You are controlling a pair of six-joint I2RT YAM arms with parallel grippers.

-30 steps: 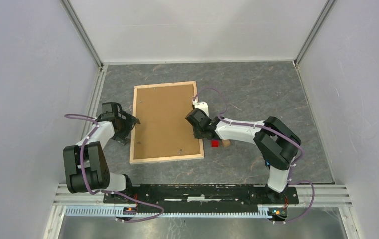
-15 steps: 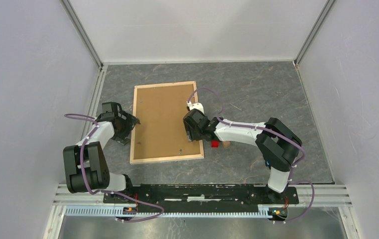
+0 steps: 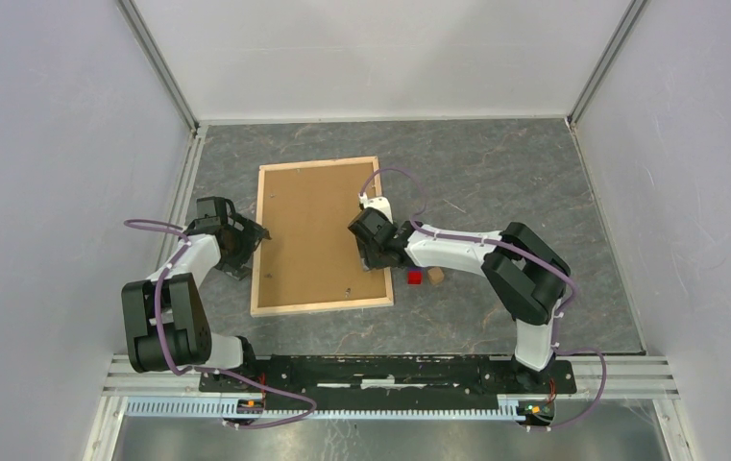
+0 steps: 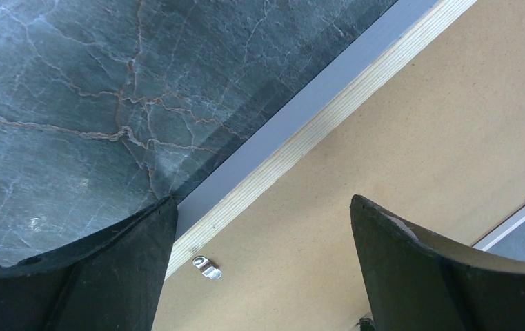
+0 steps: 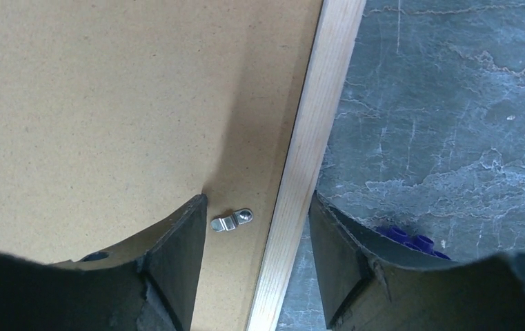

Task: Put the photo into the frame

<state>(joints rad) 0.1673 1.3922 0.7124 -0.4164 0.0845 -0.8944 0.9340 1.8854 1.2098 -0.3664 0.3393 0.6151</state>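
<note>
The right jaws stand open astride the frame's (image 5: 314, 138) right slat, one finger on the backing board (image 5: 107, 103), the other outside on the bench (image 5: 452, 103), with a small metal turn clip (image 5: 231, 221) between them. The left jaws gape wide across the opposite slat, beside a second clip (image 4: 206, 267).

The step looks like locking the backing. One fingertip should nudge the clip's free end round with light pressure, while the left arm steadies the frame against sliding.

The frame lies face down, mid-left. The photo is not visible, presumably under the board.

Count: one frame, one board, two clips seen close, plus a red block (image 3: 415, 278) and a tan block (image 3: 435, 277).
</note>
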